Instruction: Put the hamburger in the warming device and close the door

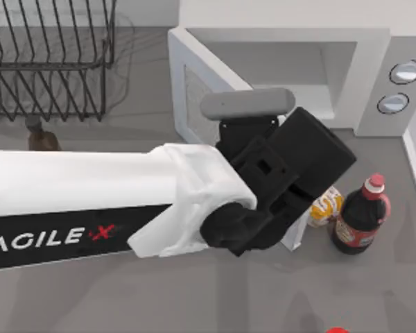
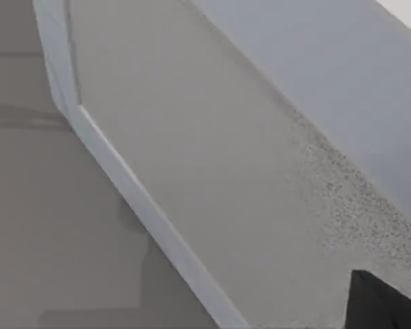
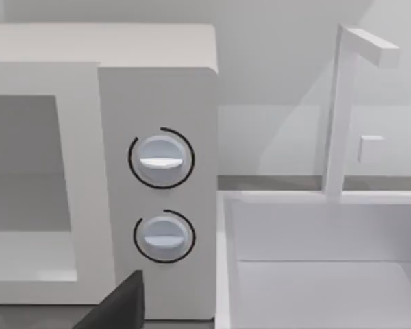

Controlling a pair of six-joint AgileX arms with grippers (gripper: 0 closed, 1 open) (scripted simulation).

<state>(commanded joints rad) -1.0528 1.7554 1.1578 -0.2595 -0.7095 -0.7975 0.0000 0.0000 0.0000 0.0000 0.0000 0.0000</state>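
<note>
The warming device (image 1: pixel 374 76) stands at the back of the table, a white microwave with two round dials, and its door (image 1: pixel 194 90) is swung open toward the left. My left arm reaches across the middle, and my left gripper (image 1: pixel 319 156) hangs in front of the open cavity, just right of the door. The hamburger (image 1: pixel 326 206), a crumpled white and yellow bundle, lies on the table by the gripper's near side, partly hidden by it. The left wrist view looks closely at the door's grey outer face (image 2: pixel 192 137). My right gripper (image 3: pixel 120 308) faces the dial panel (image 3: pixel 161 199).
A dark cola bottle (image 1: pixel 360 216) with a red cap stands right of the hamburger, and a plain white item (image 1: pixel 296 234) to its left. A wire rack (image 1: pixel 48 62) fills the back left. A white sink (image 3: pixel 315 274) with a tap sits right of the microwave.
</note>
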